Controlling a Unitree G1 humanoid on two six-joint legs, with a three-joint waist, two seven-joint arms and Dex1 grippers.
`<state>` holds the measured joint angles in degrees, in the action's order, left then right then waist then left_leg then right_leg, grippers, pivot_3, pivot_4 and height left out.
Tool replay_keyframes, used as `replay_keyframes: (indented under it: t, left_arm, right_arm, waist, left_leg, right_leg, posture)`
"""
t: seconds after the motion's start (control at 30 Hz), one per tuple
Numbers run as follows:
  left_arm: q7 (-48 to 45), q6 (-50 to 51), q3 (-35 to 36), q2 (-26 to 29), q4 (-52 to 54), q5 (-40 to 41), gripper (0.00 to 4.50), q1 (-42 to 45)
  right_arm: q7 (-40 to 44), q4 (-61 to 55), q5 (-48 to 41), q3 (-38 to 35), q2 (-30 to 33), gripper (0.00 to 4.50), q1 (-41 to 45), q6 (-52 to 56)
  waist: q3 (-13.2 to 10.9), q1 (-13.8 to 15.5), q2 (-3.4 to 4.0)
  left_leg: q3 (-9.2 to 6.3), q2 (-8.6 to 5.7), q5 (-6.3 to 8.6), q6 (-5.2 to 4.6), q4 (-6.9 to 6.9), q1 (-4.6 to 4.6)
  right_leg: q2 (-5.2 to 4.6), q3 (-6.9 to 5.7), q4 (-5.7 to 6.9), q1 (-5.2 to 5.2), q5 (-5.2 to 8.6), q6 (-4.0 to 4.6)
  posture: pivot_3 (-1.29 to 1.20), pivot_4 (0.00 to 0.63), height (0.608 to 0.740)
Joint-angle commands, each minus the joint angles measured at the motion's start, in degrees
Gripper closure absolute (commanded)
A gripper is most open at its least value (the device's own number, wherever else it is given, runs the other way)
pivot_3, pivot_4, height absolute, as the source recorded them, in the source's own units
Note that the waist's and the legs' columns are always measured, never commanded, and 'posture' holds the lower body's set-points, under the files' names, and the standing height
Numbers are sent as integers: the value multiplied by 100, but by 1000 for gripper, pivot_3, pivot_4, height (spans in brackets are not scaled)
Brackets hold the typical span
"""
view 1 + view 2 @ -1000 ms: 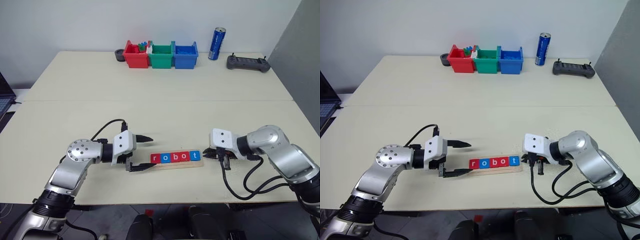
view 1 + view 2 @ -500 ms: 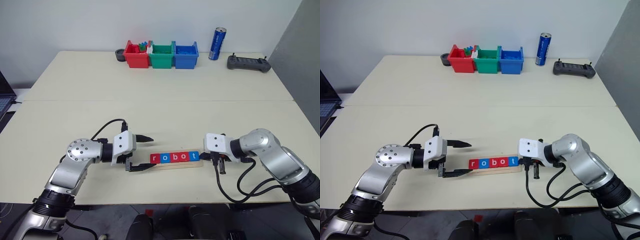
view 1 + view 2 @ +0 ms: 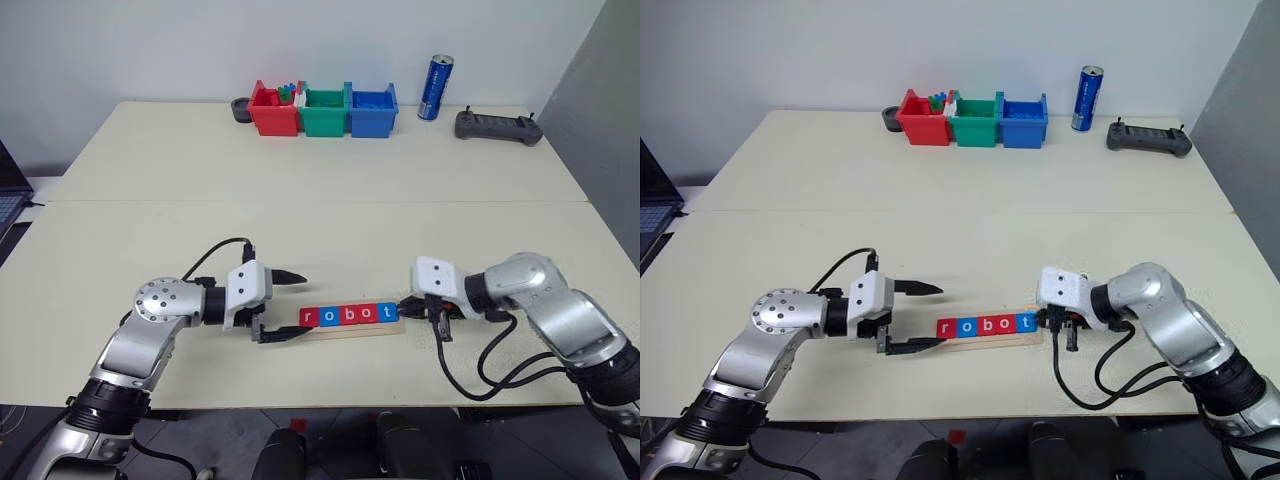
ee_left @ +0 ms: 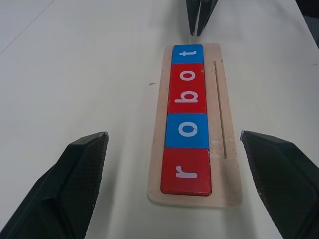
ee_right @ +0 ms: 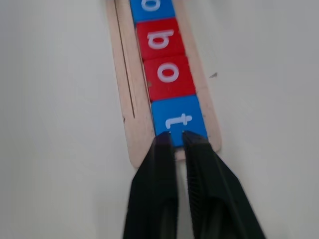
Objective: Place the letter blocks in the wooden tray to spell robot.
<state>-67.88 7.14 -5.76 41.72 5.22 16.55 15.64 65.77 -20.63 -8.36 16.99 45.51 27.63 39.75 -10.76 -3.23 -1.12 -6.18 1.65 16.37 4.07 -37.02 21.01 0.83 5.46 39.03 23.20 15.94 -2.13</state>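
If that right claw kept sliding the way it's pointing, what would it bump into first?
Most likely the blue t block: the right gripper has its fingertips at that tile's edge, at the end of the wooden tray. Whether they already touch is unclear.

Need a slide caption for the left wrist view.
Five red and blue letter tiles spell robot on the pale wooden tray.

The wooden tray [image 4: 223, 124] is pale, smooth wood. The letter blocks [image 4: 187, 130] look smooth and a bit shiny. The counter [image 3: 320, 190] is matt cream.
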Motion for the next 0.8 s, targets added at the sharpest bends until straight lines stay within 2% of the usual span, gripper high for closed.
replay_keyframes:
  t: [0.03, 0.13, 0.27, 0.3, 0.8]
  left_arm:
    - [106, 134, 321, 134, 346, 188, 0, -66]
    - [288, 343, 415, 206, 518, 148, 0, -102]
    - [282, 563, 516, 348, 741, 250, 0, -153]
    - [264, 602, 533, 384, 777, 265, 0, -165]
    - [142, 728, 633, 501, 880, 458, 0, -247]
  right_arm:
    - [-20, -496, -651, -758, 44, 2866, -150, 242]
    - [-5, -798, -1144, -1208, 106, 1783, -338, 461]
    - [21, -1060, -1457, -1370, 277, 276, -595, 451]
    - [4, -1081, -1504, -1375, 288, 44, -613, 423]
    - [-52, -770, -1477, -1133, 324, 44, -569, -222]
  waist:
    - [0, -1, 0]
    - [0, 1, 0]
    - [0, 1, 0]
    - [0, -1, 0]
    - [0, -1, 0]
  left_leg:
    - [1, 0, 0, 0, 0, -1]
    - [-2, 0, 0, 0, 1, 0]
    - [0, 0, 0, 0, 1, 0]
    - [0, 0, 0, 0, 1, -1]
    - [3, 1, 0, 0, 1, -1]
  right_leg:
    - [0, 1, 0, 0, 0, 0]
    - [0, -1, 1, 0, 0, 0]
    - [0, -1, 0, -1, 0, -1]
    - [0, -1, 0, -1, 1, -1]
    - [2, 2, -1, 0, 1, -1]
  posture:
    - [0, 150, 740]
    - [0, 150, 740]
    - [0, 150, 740]
    - [0, 150, 740]
    - [0, 150, 740]
